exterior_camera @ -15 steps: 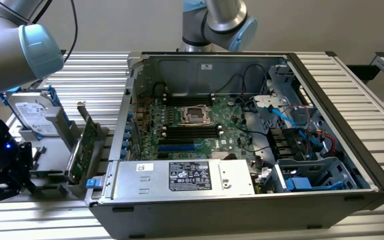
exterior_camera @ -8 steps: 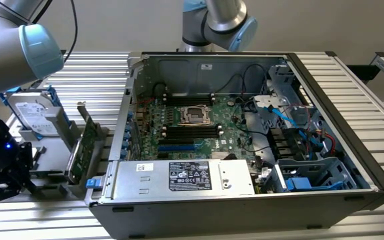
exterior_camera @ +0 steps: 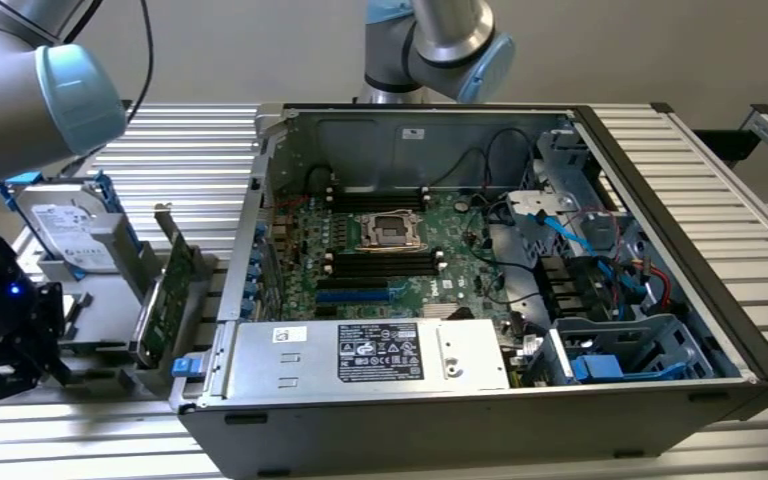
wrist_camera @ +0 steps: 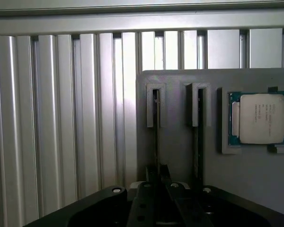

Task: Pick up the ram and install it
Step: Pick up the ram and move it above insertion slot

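Ribbed, softly gleaming metal table (wrist_camera: 61,118), matt grey plastic holder (wrist_camera: 180,151), dull silver metal lid on the processor (wrist_camera: 261,118), matt black gripper (wrist_camera: 158,172), bare grey sheet-metal computer case (exterior_camera: 398,140).

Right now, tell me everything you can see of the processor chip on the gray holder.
The processor chip is square, with a pale silver metal lid over a green board that shows as a thin border. The lid carries fine print too small to read. The chip lies flat, lid facing the wrist camera, seated in a raised-frame recess of the gray holder plate, with small tabs at its edges. Nothing else touches it.
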`<act>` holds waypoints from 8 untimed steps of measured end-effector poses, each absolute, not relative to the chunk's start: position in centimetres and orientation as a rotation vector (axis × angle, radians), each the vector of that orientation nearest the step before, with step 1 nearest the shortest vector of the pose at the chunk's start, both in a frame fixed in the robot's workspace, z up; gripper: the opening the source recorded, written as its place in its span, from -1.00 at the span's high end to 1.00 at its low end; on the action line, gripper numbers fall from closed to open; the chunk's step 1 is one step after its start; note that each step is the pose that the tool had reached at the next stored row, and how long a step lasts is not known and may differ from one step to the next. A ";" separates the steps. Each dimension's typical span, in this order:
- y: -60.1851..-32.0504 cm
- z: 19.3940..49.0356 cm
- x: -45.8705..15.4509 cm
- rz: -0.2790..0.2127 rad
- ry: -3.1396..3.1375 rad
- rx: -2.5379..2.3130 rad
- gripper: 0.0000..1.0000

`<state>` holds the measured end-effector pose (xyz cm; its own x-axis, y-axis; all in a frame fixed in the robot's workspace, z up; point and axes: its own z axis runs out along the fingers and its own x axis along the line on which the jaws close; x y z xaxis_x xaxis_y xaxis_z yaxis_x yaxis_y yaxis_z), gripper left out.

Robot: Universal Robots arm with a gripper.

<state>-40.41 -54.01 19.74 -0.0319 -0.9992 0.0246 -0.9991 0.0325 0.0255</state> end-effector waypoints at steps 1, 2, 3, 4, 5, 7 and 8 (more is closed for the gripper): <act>-54.0 19.9 -40.4 -0.002 -2.232 2.161 0.73; -54.0 20.2 -40.4 -0.002 -2.232 2.161 0.73; -54.0 20.4 -40.4 -0.002 -2.232 2.161 0.73; -54.0 20.7 -40.4 -0.002 -2.232 2.161 0.73; -54.0 21.0 -40.4 -0.002 -2.232 2.161 0.73; -54.0 21.7 -40.4 -0.002 -2.232 2.161 0.73; -54.0 22.1 -40.4 -0.002 -2.232 2.161 0.73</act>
